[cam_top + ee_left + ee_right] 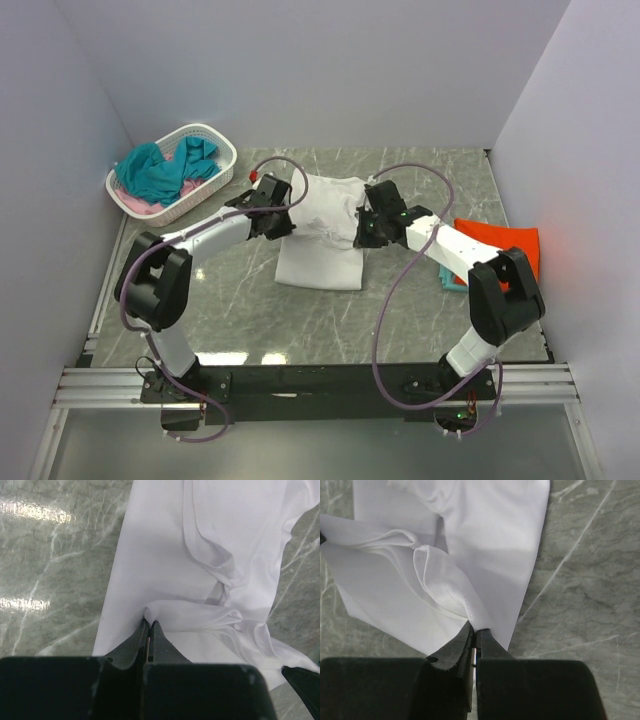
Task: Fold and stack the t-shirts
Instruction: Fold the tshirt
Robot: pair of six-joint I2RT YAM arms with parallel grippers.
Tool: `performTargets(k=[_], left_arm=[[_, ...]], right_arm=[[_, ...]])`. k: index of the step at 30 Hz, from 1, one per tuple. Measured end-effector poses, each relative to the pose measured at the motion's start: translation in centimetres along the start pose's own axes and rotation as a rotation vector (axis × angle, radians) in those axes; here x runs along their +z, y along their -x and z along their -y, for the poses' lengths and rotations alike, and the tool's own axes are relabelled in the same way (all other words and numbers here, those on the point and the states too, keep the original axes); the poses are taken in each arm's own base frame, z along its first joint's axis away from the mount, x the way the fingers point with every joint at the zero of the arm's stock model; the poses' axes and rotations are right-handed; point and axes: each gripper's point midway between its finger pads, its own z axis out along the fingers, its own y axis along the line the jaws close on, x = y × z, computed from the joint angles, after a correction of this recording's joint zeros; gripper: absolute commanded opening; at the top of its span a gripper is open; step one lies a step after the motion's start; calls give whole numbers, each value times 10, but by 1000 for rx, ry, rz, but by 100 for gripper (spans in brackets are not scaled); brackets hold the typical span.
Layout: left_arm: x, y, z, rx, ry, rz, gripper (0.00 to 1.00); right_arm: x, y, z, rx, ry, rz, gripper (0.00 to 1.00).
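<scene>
Pinch grips: left gripper [150, 625] and right gripper [475, 632] each clamp the white t-shirt [318, 262] mid-frame by opposite edges, probably so the fold lands even.

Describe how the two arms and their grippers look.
Both match: the left arm and right arm have white links with bulky black joint housings, each trailed by a looping grey-purple cable. The left gripper and right gripper have black, tapered fingers on a black block.
</scene>
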Motion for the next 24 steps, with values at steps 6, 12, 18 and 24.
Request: performTargets(k=[6,12,18,24], left_arm=[[16,4,-2,6,8,-21,1],[22,10,-4,-6,8,-24,1],[33,14,-6,-4,8,-31,3],[47,12,-9,10,19,-52,27]], right_arm=[[15,3,14,32,-22,-19,0],[25,13,18,52,-12,-15,0],[34,20,19,63,2,-13,0],[47,18,26,72,-15,-38,21]])
